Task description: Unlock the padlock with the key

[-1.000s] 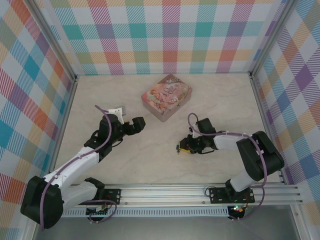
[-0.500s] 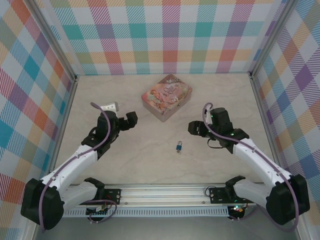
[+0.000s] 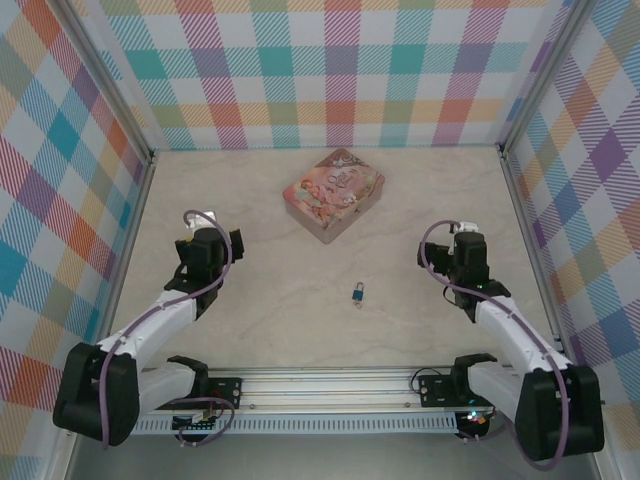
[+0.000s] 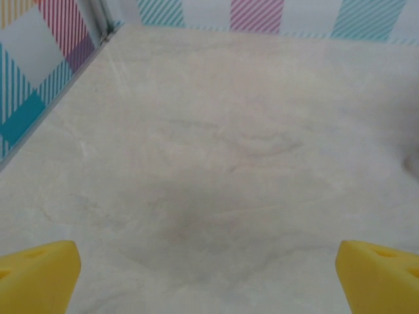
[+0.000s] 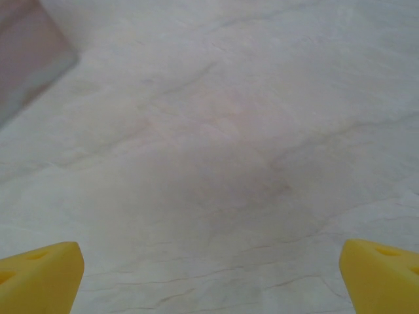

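The tiny teal-blue padlock (image 3: 357,292) lies alone on the pale marble table, near the middle and a little toward the front. I cannot make out the key as a separate thing; a dark speck at the padlock's near end is too small to name. My left gripper (image 3: 207,243) sits far left of the padlock. Its yellow fingertips (image 4: 38,276) stand wide apart over bare table, so the left gripper (image 4: 209,280) is open and holds nothing. My right gripper (image 3: 463,248) is well right of the padlock. The right gripper (image 5: 209,278) is open too, with nothing between its fingers.
The pink picture-printed box (image 3: 333,193) stands behind the padlock toward the back middle. Plaid walls enclose the table on three sides, and a metal rail (image 3: 400,385) runs along the front. A blurred grey-pink shape (image 5: 26,62) sits at the right wrist view's upper left.
My right gripper has drawn back to the right, away from the padlock, which stays on the table. My left arm has pulled back to the left.
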{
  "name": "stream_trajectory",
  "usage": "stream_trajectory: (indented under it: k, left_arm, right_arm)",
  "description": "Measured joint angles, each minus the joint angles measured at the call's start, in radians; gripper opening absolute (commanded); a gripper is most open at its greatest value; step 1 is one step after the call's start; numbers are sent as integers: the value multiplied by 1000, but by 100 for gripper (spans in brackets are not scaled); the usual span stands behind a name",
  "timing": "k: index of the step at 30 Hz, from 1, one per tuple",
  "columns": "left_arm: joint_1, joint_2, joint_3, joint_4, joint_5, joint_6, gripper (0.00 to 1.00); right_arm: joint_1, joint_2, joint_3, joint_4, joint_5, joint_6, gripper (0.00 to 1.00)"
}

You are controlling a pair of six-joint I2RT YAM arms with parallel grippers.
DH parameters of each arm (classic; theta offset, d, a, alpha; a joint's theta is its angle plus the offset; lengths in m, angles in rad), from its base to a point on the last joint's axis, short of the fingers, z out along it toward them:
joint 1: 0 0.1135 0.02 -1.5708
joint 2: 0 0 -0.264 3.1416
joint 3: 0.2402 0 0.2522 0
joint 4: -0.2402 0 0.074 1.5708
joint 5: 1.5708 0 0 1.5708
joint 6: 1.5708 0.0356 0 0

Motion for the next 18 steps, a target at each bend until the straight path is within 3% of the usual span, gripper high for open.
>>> stream_trajectory:
  k: [7,14,18]
  left_arm:
    - [30,111,-69,109,80,43,100]
    - [64,180,-77,227,213,84,100]
    - [85,214,-78,310,284,108,100]
  right_arm:
    - [-64,188,-90,324,-62,-106,100]
    - [-71,369,-118,713,-150,-160,100]
    - [-71,501,-121,842,-175,-174,100]
